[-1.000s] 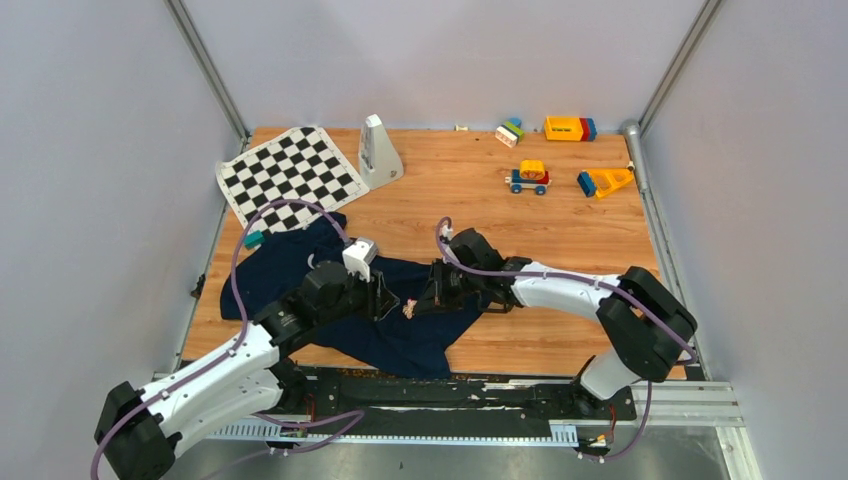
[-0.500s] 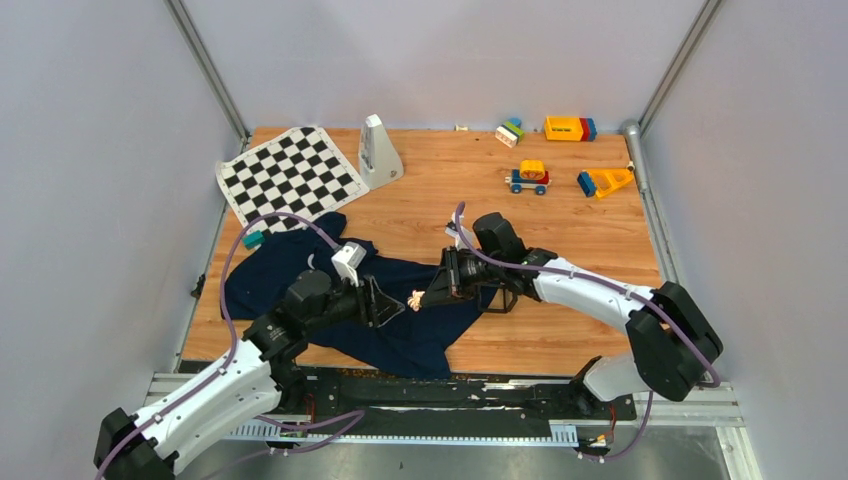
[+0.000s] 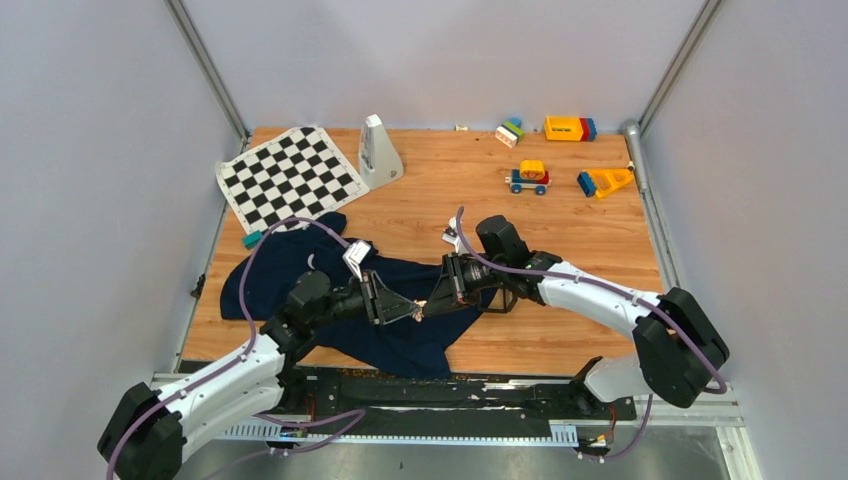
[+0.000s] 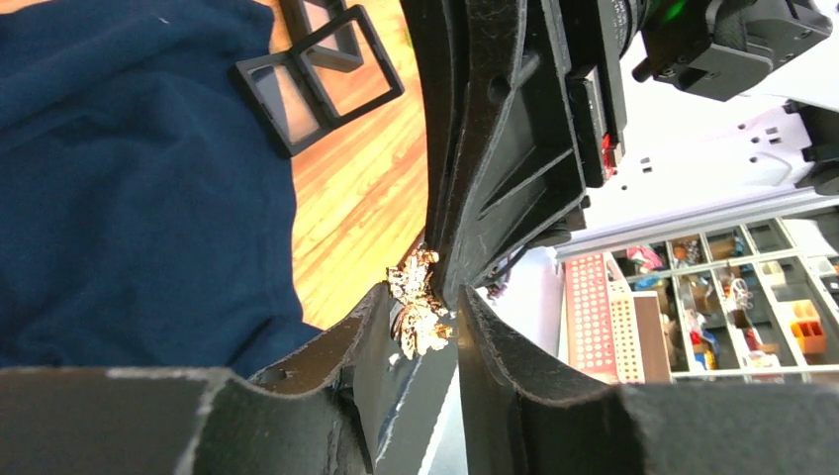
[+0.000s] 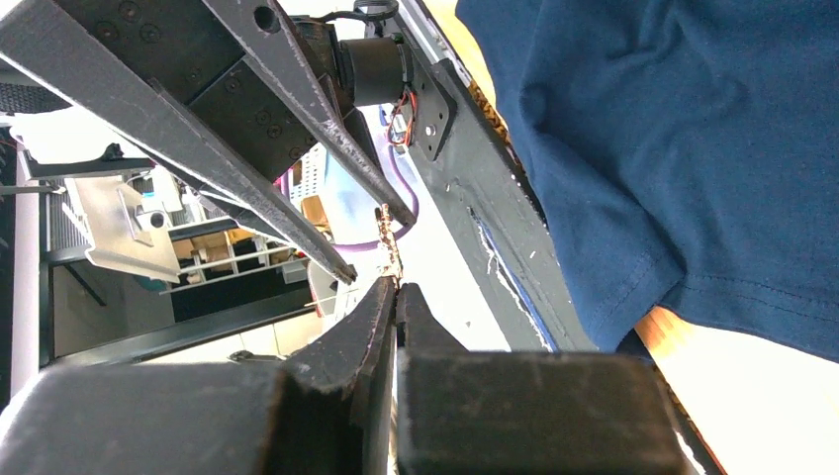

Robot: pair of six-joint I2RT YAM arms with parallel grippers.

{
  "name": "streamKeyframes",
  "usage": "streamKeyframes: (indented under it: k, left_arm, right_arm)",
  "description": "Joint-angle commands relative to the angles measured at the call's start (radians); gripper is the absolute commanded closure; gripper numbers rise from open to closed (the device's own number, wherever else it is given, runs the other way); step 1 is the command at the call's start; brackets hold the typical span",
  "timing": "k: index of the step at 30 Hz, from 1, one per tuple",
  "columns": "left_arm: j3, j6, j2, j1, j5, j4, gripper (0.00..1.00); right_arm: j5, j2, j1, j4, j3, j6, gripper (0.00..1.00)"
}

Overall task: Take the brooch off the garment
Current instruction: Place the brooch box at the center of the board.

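Brooch [image 4: 418, 309]: small gold-coloured piece, held in the air between the fingertips of the two arms; clear of the cloth in both wrist views.
Right gripper [image 5: 394, 289]: jaws closed tight, pinching one end of the brooch.
Left gripper [image 4: 422, 297]: jaws part way apart, one finger on each side of the brooch; whether they press on it cannot be told.
Garment [image 3: 415, 345]: dark navy cloth, crumpled on the near left of the counter [image 3: 560, 215], beneath both grippers.
Chequered mat [image 3: 291, 175]: far left corner of the counter, just beyond the garment.
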Motion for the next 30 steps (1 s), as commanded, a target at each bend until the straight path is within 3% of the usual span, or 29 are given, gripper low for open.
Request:
streamKeyframes:
  k: [1, 6, 12, 13, 16, 20, 24, 30]
  left_arm:
    - [-0.002, -0.069, 0.032, 0.007, 0.049, 0.152, 0.64]
    - [-0.004, -0.076, 0.049, 0.008, 0.044, 0.162, 0.89]
    - [-0.019, -0.089, 0.020, 0.011, 0.021, 0.143, 0.99]
    - [-0.020, -0.091, 0.015, 0.011, 0.019, 0.139, 1.00]
    - [-0.026, -0.107, 0.006, 0.013, 0.015, 0.131, 1.00]
    - [-0.042, -0.158, -0.004, 0.017, -0.005, 0.145, 1.00]
    - [-0.058, -0.209, -0.014, 0.018, -0.025, 0.172, 1.00]
    - [-0.065, -0.255, -0.014, 0.020, -0.027, 0.205, 1.00]
  right_arm:
    - [-0.043, -0.040, -0.006, 0.050, -0.003, -0.019, 1.00]
    - [-0.045, -0.048, -0.005, 0.055, -0.006, -0.020, 1.00]
    - [-0.048, -0.046, -0.005, 0.055, -0.003, -0.023, 1.00]
    - [-0.049, -0.047, -0.005, 0.055, -0.002, -0.024, 0.99]
    - [-0.041, -0.052, -0.005, 0.053, -0.001, -0.028, 0.76]
    - [0.052, -0.125, -0.004, 0.057, -0.039, -0.052, 0.55]
    - [0.198, -0.293, -0.005, 0.121, -0.138, -0.088, 0.51]
    - [0.222, -0.411, 0.005, 0.211, -0.218, -0.197, 0.51]
